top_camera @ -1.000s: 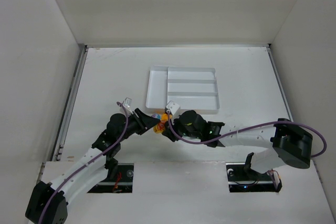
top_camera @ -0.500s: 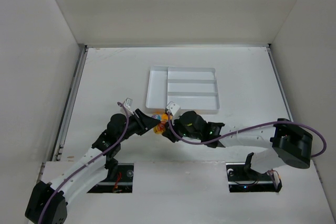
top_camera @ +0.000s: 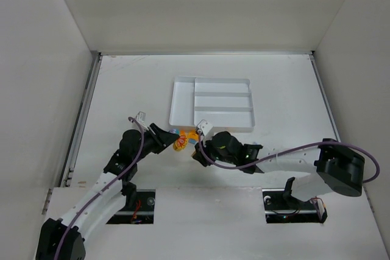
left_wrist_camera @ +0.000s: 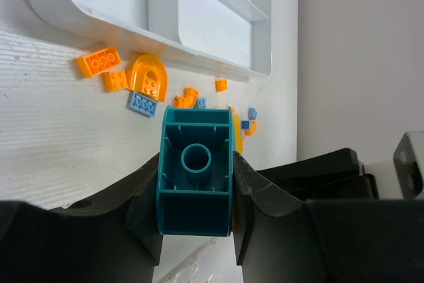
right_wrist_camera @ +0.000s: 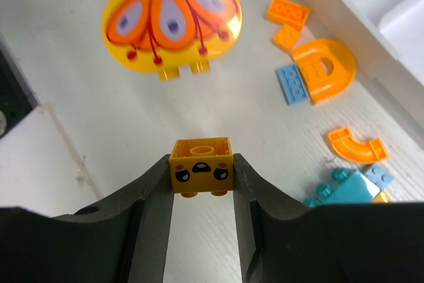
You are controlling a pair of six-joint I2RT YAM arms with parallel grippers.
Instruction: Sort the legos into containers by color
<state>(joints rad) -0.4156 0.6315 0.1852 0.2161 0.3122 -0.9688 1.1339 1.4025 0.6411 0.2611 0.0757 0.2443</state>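
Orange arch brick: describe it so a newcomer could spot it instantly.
Start at the white tray. Loose bricks lie just outside its near wall. The arch is the orange horseshoe beside a light blue plate; its orange neighbours are rectangular bricks and a curved elbow.

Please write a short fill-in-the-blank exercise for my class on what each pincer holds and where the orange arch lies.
1. The left pincer grips a brick coloured ___.
2. The right pincer grips a yellow brick printed with a ___.
3. The orange arch lies on the ___, outside the white tray.

Missing words: teal; face; table.
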